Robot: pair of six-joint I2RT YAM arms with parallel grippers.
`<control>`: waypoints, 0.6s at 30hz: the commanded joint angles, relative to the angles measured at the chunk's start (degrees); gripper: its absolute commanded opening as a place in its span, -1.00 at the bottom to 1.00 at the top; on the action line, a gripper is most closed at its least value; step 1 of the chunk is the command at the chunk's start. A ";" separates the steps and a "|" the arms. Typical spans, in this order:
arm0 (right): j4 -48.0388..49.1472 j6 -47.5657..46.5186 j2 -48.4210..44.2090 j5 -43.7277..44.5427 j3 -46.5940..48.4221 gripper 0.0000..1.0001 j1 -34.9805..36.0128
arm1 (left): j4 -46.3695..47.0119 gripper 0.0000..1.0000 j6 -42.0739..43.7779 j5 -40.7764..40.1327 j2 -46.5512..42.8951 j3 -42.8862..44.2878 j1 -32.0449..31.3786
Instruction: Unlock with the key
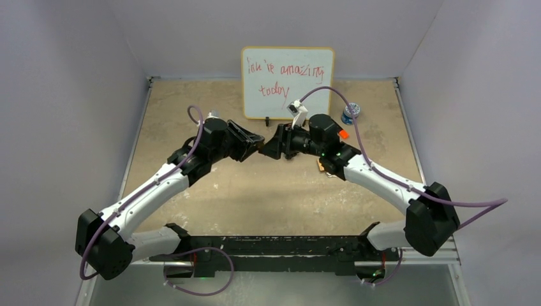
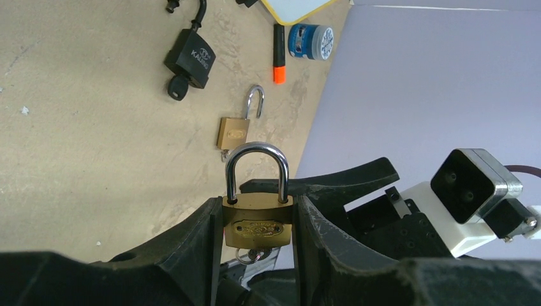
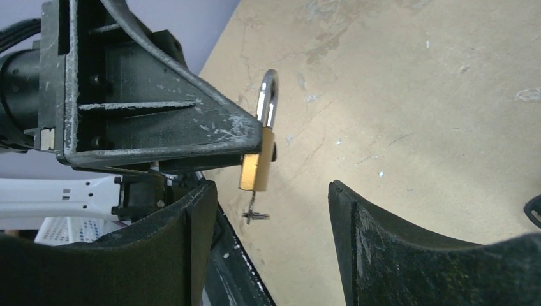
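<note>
The left gripper [image 2: 257, 213] pinches a small brass padlock with a closed steel shackle [image 2: 257, 224] by its two sides, held off the tan table [image 1: 268, 191], midway between the arms. A small silver key [image 3: 254, 212] sticks out of the bottom of the padlock, in line with the shackle. The right gripper [image 3: 269, 191] is spread wide. The key lies just before its gap, untouched. I think this arm must now close on the key. Pale walls stand around.

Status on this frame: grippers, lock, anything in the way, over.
Left gripper shut on brass padlock, shackle closed. Right gripper open, facing the key in its keyhole, not gripping. Nothing between them.
</note>
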 commanded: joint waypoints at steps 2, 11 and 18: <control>0.82 -2.53 0.38 2.96 3.55 0.31 1.44 | 1.76 -0.67 -2.87 3.09 0.23 3.17 0.00; 5.67 1.00 2.15 1.42 4.07 -0.10 1.43 | 1.88 -0.61 -4.11 3.86 -0.47 3.23 0.01; 6.31 2.98 2.05 -2.74 3.29 -1.00 1.42 | 2.63 -0.37 -2.97 3.88 -0.86 3.20 0.06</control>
